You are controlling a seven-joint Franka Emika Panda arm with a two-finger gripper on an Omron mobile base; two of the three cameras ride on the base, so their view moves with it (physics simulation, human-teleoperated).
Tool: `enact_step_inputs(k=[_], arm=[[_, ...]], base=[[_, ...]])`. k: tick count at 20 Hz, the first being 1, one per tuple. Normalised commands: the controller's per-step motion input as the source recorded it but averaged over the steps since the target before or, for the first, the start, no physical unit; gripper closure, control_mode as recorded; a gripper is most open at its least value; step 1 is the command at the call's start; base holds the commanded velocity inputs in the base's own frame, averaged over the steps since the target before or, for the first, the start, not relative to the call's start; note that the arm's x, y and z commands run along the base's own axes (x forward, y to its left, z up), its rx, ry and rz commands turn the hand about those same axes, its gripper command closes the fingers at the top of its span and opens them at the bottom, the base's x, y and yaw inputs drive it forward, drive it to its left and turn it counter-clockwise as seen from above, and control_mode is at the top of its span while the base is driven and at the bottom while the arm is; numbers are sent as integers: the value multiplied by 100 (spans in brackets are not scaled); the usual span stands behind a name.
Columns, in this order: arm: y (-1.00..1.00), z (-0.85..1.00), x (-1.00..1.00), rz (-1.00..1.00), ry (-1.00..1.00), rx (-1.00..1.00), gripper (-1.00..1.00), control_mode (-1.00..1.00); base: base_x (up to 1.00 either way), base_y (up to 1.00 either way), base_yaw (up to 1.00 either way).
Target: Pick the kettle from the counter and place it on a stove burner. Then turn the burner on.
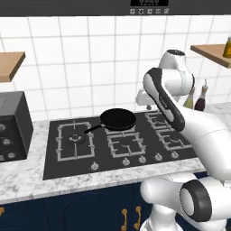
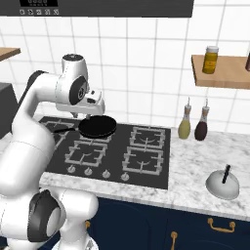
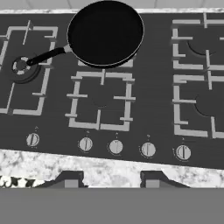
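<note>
The kettle [image 2: 222, 183], small, rounded and silvery-white with a dark handle, stands on the marble counter [image 2: 195, 163] to the right of the stove [image 2: 117, 152]. My gripper [image 3: 111, 181] hangs above the stove's middle, far to the left of the kettle, and is open with nothing between its fingertips [image 3: 70, 178]. In the right base view the gripper [image 2: 90, 113] hovers just over the black frying pan [image 2: 97, 127]. The hand view looks down on the burners, the pan [image 3: 105, 33] on a back burner, and several knobs [image 3: 115, 146] along the stove's front edge.
Two slim bottles [image 2: 184, 124] stand against the tiled wall between stove and kettle. A wooden shelf [image 2: 224, 73] carrying a jar [image 2: 211, 59] hangs above them. A black appliance [image 1: 13, 126] sits on the counter left of the stove.
</note>
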Motion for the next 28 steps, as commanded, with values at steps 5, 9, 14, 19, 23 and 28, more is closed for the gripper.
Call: enact_step_inputs(k=[5,9,14,19,23,28], arm=[[-50,12,-22,0,-20,6,-100,-100],[-100,11,-98,0,-39,1,-100,-100],[-100,12,-94,-11,-27,0,-100,-100],[-100,26,-86,-10,-27,-9,-100,-100],[-100,1,-25,-28,0,0,-100,-100],[-100,0,-2,-23,4,-3,-100,-100]], base=[[0,0,0],[0,0,0],[0,0,0],[0,0,0],[0,0,0],[0,0,0]])
